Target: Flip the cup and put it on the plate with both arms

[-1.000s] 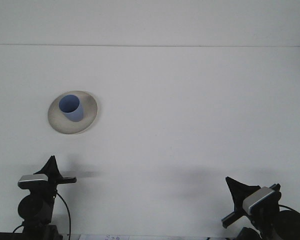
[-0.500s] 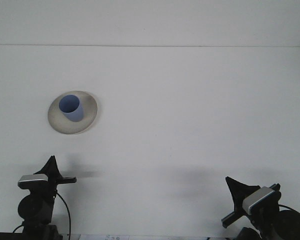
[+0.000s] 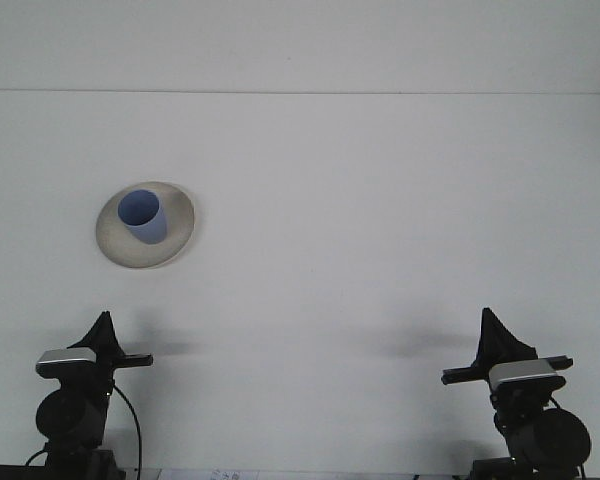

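A blue cup stands upright with its mouth up on a pale round plate at the left of the white table. My left gripper sits low at the front left, well short of the plate, pointing away from me with nothing in it. My right gripper sits low at the front right, far from the cup, also holding nothing. Both show only as a single dark point from behind.
The white table runs back to a straight far edge against a white wall. Nothing else lies on it.
My right arm has rotated and straightened: its gripper, tilted to the left before, now points straight ahead and sits a little further right and higher. The left arm, cup and plate are unchanged.
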Robot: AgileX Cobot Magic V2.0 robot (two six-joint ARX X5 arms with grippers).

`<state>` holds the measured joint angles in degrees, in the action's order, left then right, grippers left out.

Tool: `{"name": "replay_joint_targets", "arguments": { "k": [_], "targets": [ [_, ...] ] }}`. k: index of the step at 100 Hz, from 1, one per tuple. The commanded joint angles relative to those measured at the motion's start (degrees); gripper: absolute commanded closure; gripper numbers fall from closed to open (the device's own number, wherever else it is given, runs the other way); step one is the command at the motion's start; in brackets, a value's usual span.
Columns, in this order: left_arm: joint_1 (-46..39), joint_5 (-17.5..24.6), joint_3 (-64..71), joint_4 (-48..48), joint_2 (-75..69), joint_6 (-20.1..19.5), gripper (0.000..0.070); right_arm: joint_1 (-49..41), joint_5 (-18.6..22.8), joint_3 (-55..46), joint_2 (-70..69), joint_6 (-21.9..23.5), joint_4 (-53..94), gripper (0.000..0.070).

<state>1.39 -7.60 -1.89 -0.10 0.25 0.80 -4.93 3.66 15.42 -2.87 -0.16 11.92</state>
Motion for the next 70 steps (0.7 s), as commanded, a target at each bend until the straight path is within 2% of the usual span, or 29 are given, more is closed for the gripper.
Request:
{"name": "replay_joint_targets", "arguments": {
  "k": [1, 27, 70],
  "targets": [
    [0.0, -0.1, 1.1, 0.6, -0.1, 0.3, 0.0685, 2.4, 2.0, -3.9, 1.1, 0.0, -2.8, 0.0695],
    [0.0, -0.1, 1.1, 0.6, -0.1, 0.3, 0.0685, 5.5, 0.9, -14.9, 2.8, 1.0, -6.4, 0.0695],
    [0.0, -0.1, 1.1, 0.6, -0.1, 0.3, 0.0685, 5.9, 0.7, -14.7, 2.8, 2.3, -5.9, 0.0696]
  ]
}}
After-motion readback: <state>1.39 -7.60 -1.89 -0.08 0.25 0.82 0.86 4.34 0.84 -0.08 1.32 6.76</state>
